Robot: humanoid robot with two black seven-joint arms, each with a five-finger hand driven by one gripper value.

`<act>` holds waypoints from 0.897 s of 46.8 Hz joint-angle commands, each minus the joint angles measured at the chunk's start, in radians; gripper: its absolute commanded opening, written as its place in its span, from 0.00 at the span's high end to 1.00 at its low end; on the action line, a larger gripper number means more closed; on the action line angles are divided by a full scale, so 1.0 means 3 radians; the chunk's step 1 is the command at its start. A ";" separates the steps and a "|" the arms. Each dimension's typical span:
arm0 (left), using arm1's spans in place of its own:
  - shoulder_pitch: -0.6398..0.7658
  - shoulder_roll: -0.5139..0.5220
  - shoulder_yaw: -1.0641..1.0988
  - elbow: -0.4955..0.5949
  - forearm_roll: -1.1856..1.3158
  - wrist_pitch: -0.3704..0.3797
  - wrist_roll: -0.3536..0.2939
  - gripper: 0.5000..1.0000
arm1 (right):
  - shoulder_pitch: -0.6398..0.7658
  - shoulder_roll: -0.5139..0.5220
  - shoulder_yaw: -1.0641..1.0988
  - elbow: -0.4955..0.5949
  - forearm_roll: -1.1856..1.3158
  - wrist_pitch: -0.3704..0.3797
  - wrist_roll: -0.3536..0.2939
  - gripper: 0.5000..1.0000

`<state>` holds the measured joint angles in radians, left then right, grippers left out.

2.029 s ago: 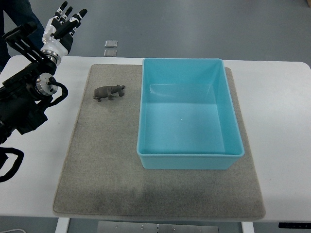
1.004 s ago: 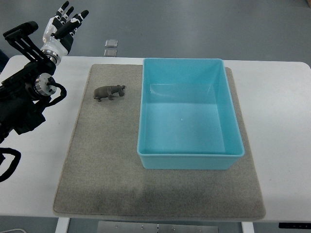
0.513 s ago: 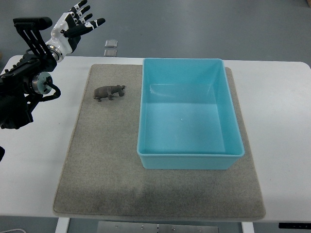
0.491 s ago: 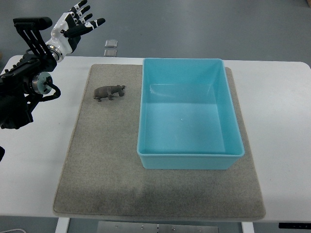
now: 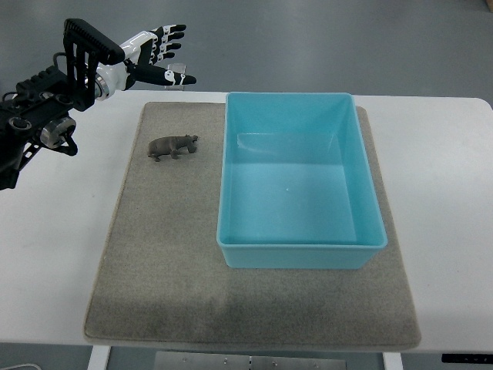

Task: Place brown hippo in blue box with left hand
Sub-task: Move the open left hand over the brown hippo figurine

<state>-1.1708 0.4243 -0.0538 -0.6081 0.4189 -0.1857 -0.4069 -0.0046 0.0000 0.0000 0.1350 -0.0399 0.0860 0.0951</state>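
A small brown hippo (image 5: 173,146) stands on the grey mat (image 5: 162,254), just left of the blue box (image 5: 299,179). The box is an open, empty tub on the mat's right half. My left hand (image 5: 160,55) hovers above the table's far edge, beyond the hippo and slightly to its left, with its fingers spread and pointing right. It holds nothing and is well apart from the hippo. The black left arm (image 5: 46,116) comes in from the upper left.
The white table (image 5: 447,200) extends around the mat on all sides but the near one. Two small square plates (image 5: 176,75) lie on the floor beyond the table's far edge, partly behind my hand.
My left arm has swung to the right and the hand has turned from pointing away to pointing right, now closer to the hippo. Hippo and box have not moved.
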 commanded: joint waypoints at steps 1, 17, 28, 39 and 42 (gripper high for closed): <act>-0.0177 0.0155 0.0312 -0.0243 0.0000 0.0000 0.0001 0.01 | 0.0000 0.0000 0.0000 0.0000 0.0000 0.0000 -0.0005 0.13; -0.0311 0.0375 0.0721 -0.0458 0.0679 -0.0005 0.0011 0.01 | 0.0000 0.0000 0.0000 0.0000 0.0000 0.0000 0.0000 0.13; -0.0306 0.0391 0.0757 -0.0463 0.1231 -0.0030 0.0006 0.01 | 0.0000 0.0000 0.0000 0.0000 0.0000 0.0000 0.0000 0.13; -0.0316 0.0544 0.0757 -0.0856 0.1968 -0.0025 0.0011 0.01 | 0.0000 0.0000 0.0000 0.0000 0.0000 0.0000 0.0000 0.13; -0.0316 0.0549 0.0762 -0.0857 0.1978 0.0005 0.0068 0.01 | 0.0000 0.0000 0.0000 0.0000 0.0000 0.0000 0.0000 0.13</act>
<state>-1.2646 0.5862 0.1732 -0.8598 1.0068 -0.1918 -0.4033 -0.0045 0.0000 0.0000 0.1350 -0.0399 0.0860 0.0946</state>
